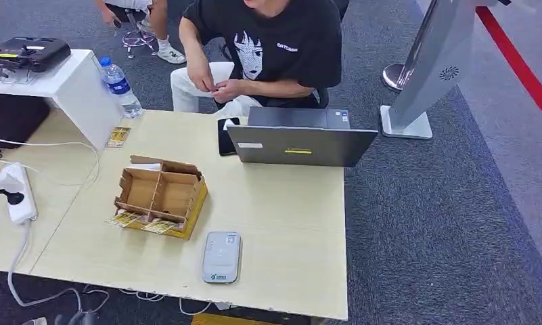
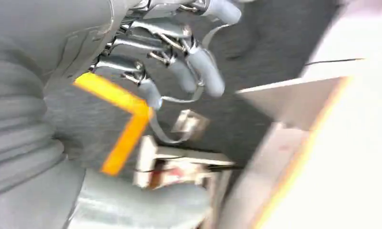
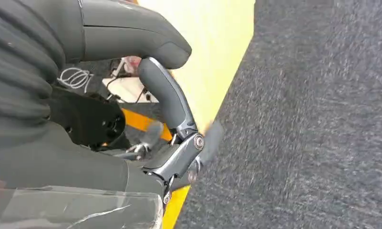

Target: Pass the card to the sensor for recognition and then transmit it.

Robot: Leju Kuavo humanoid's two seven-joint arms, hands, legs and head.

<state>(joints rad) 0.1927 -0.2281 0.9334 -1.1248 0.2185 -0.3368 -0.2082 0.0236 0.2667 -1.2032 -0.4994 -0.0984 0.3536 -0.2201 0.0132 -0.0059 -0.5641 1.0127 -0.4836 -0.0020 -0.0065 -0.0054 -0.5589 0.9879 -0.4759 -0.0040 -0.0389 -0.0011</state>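
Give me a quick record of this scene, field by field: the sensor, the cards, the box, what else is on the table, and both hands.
sensor: grey reader flat near the table's front edge
cards: yellow cards at the front of the cardboard box
other: laptop, water bottle, person seated behind
left hand: empty, fingers apart
right hand: empty, fingers apart

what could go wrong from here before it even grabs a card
1. The cards stick out at a tilt from the front of the cardboard organizer, so fingers may nudge the box instead of lifting one.
2. The sensor sits near the table's front edge; a rising arm might bump it off.
3. The left hand and right hand hang below the table, and white cables dangle at that edge, a possible snag.
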